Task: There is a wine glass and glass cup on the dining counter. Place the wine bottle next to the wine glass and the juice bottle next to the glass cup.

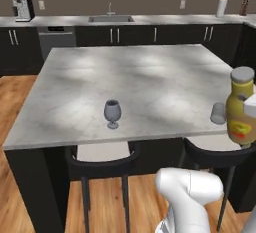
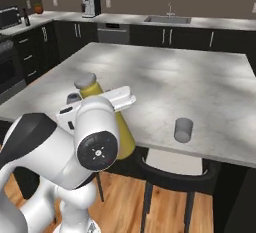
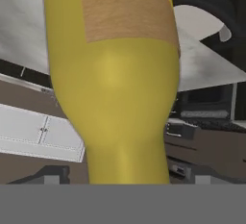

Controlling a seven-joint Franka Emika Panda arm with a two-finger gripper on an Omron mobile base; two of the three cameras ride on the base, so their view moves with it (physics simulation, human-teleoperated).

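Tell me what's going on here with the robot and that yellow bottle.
The robot arm is carrying the juice bottle in its tool, held tilted in the air at the near edge of the dining counter. The glass cup it belongs beside stands on the counter close by, near that same edge. The wine glass stands further along the near edge, with nothing set beside it yet. Two stools are tucked under the counter.

The counter is wide and bare beyond the gripper; only the glass cup and wine glass stand near it.
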